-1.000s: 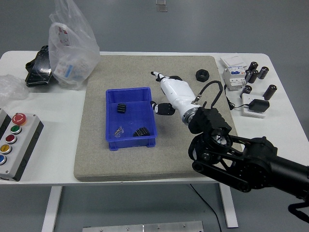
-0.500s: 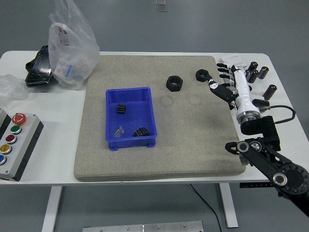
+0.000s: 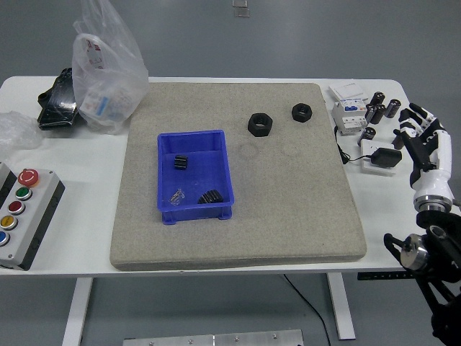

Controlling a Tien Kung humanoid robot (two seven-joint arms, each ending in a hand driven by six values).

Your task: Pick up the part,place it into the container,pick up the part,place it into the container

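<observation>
Two black hex nuts lie on the grey mat (image 3: pixel 238 238): a larger one (image 3: pixel 260 124) and a smaller one (image 3: pixel 302 112) further right. The blue container (image 3: pixel 194 175) sits left of centre on the mat and holds several small black parts and a clear piece. My right hand (image 3: pixel 423 138) is at the table's right edge, white with black fingertips, fingers spread and empty, well away from the nuts. The left arm is out of view.
A clear plastic bag (image 3: pixel 108 65) and a black object (image 3: pixel 57 101) sit at the back left. A button box (image 3: pixel 18 213) is at the left edge. A breaker, black cylinders (image 3: pixel 382 108) and a charger (image 3: pixel 382 157) crowd the back right.
My right hand has pulled back from over the mat near the container to the table's right edge. The larger nut now lies in view on the mat.
</observation>
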